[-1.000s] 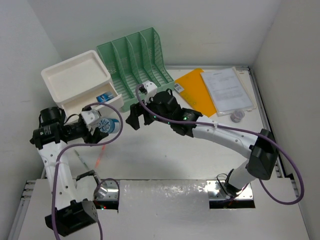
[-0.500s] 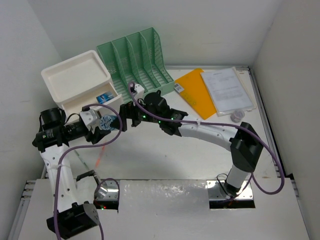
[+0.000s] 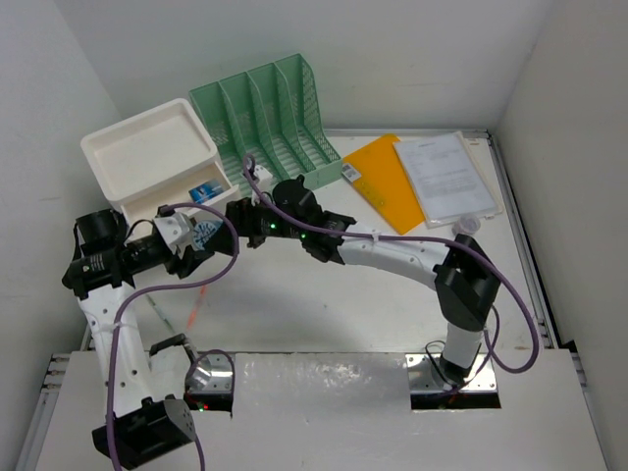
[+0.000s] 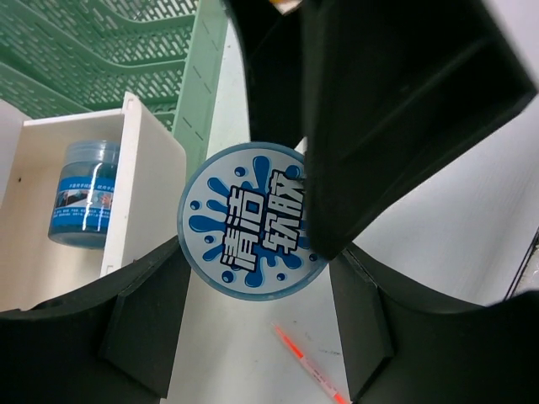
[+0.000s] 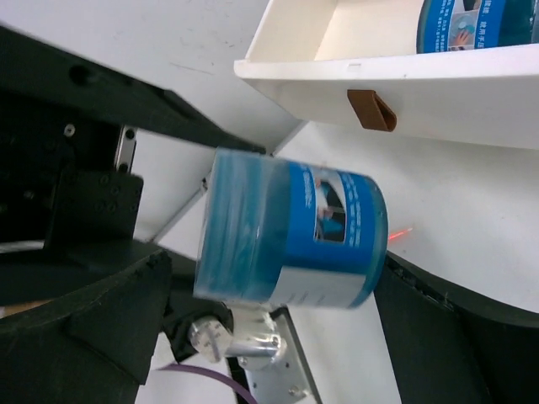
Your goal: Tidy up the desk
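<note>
The white desk [image 3: 324, 304] holds both arms. My left gripper [image 3: 201, 241] is shut on a blue jar [image 3: 209, 235] with a splash-print lid and holds it in the air in front of the white drawer box [image 3: 147, 157]. In the left wrist view the lid [image 4: 253, 220] sits between my left gripper's [image 4: 257, 257] fingers. My right gripper [image 3: 235, 220] is open and straddles the same jar; in the right wrist view the jar [image 5: 290, 236] lies between my right gripper's [image 5: 278, 282] wide-spread fingers.
The open drawer [image 5: 379, 76] holds a second blue jar [image 4: 84, 194]. A green file rack [image 3: 270, 108] stands behind. An orange folder [image 3: 383, 182], papers [image 3: 442, 177] and a small jar [image 3: 466, 228] lie at the right. An orange pen [image 4: 307, 366] lies below the held jar.
My right gripper has moved left, from beside the file rack to around the jar in my left gripper. The left arm has barely shifted.
</note>
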